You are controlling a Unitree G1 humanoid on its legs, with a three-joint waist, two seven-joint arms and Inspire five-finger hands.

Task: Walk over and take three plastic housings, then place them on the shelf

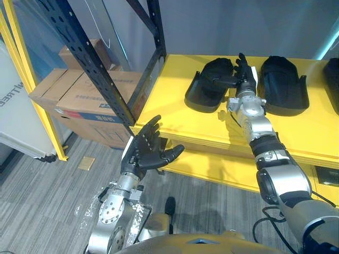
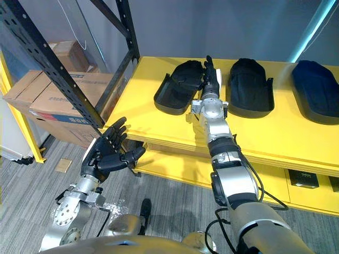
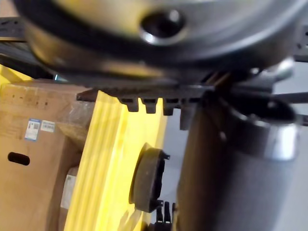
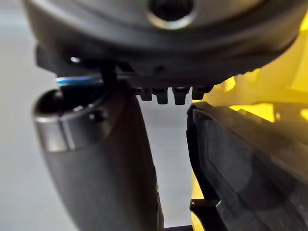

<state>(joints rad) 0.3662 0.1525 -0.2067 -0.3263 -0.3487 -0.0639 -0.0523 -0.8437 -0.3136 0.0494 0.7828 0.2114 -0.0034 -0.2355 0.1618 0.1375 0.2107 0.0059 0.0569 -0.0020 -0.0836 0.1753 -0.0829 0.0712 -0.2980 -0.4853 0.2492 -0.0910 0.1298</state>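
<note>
Right hand [image 1: 242, 71], fingers straight, lies just beside the black moulded plastic housing [image 1: 207, 85] (long axes parallel, housing to its left); left hand [image 1: 145, 152], splayed, hangs well apart.

Three dark housings [image 2: 177, 87] lie side by side on yellow shelf [image 2: 265, 132].
</note>
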